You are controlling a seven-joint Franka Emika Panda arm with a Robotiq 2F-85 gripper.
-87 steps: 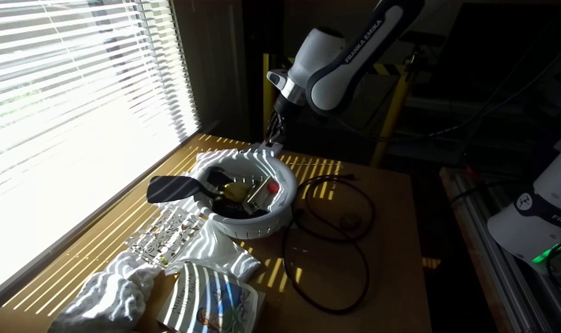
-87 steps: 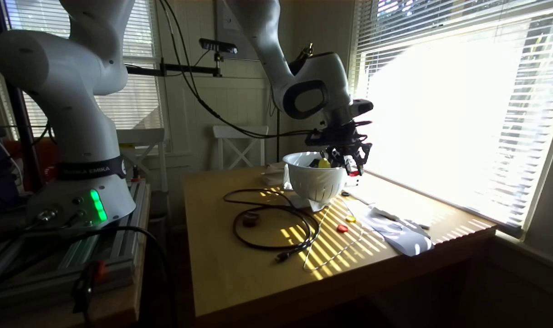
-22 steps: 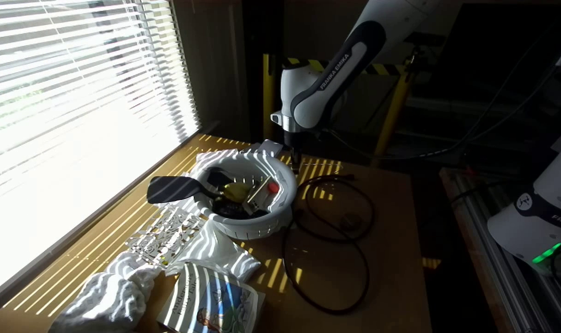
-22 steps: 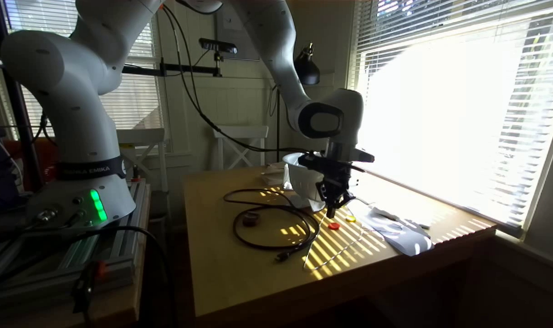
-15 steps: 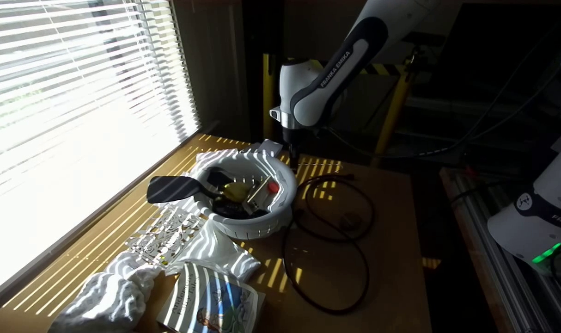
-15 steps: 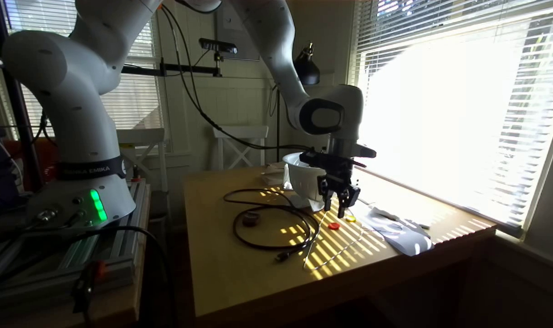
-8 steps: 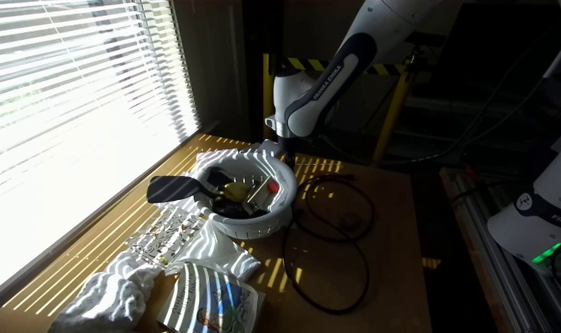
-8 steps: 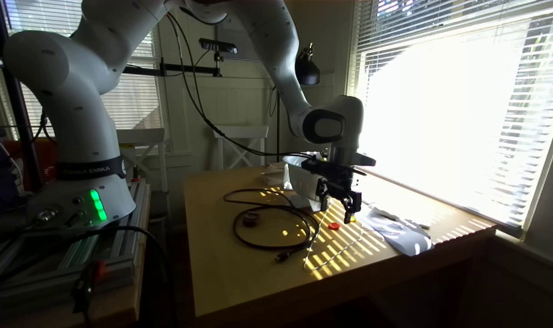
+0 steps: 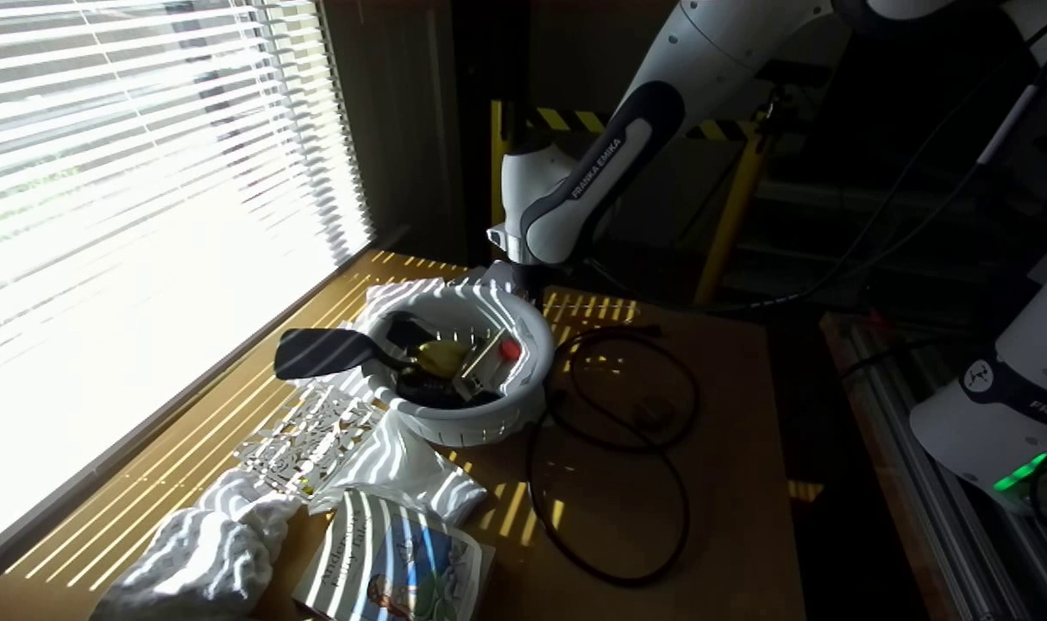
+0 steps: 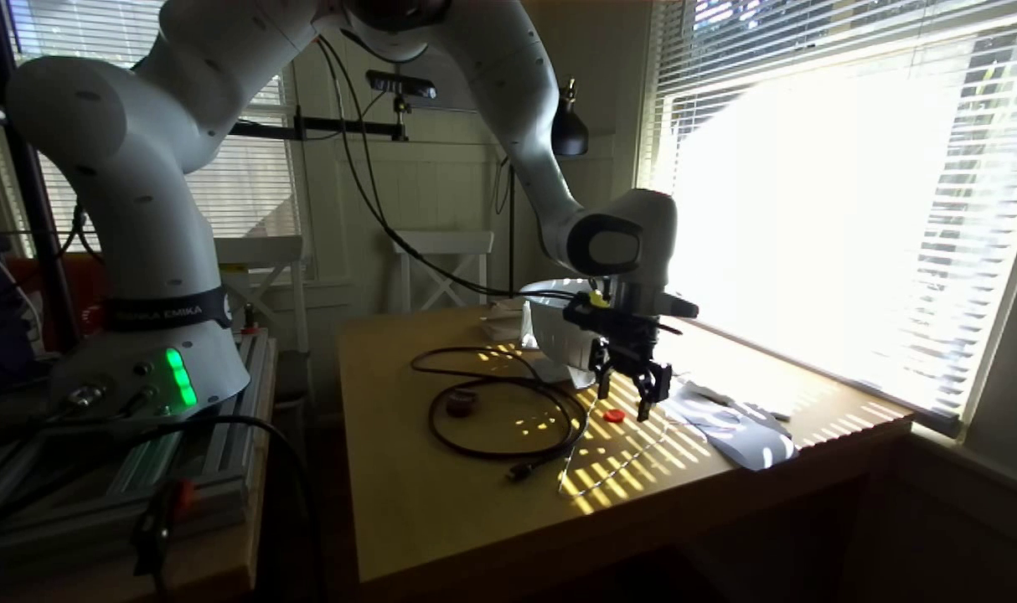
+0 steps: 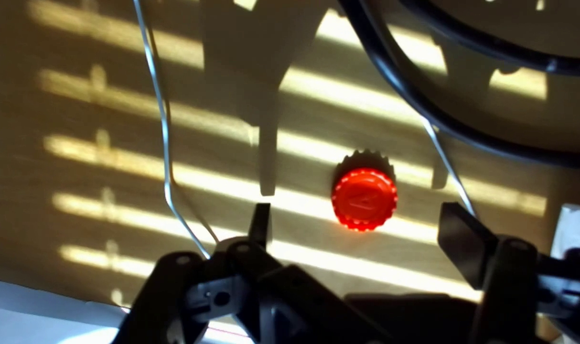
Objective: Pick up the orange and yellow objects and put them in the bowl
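Note:
On the table lies a ridged red-orange cap (image 11: 365, 199), the orange object, also visible in an exterior view as a small red disc (image 10: 614, 415). My gripper (image 11: 359, 210) is open above it; the cap sits between the two spread fingers, touching neither. Yellow shows in the white bowl (image 9: 472, 424) as a yellow thing (image 9: 441, 358), beside a second red disc (image 9: 510, 349). The yellow cap on the table is hidden behind a finger (image 10: 645, 402). Seen from outside, my gripper stands right beside the bowl's wall (image 10: 554, 331).
A black spatula (image 9: 323, 352) sticks out of the bowl. A thin silvery wire (image 11: 163, 129) and a coiled black cable (image 11: 395, 81) lie around the cap. Grey sheets (image 10: 730, 431) are near the window. A book (image 9: 394, 561) and white cloth (image 9: 209, 552) lie before the bowl.
My gripper has come down from beside the bowl's rim to low over the table, and its jaws have opened. The red-orange cap has shifted slightly. The yellow cap has become covered.

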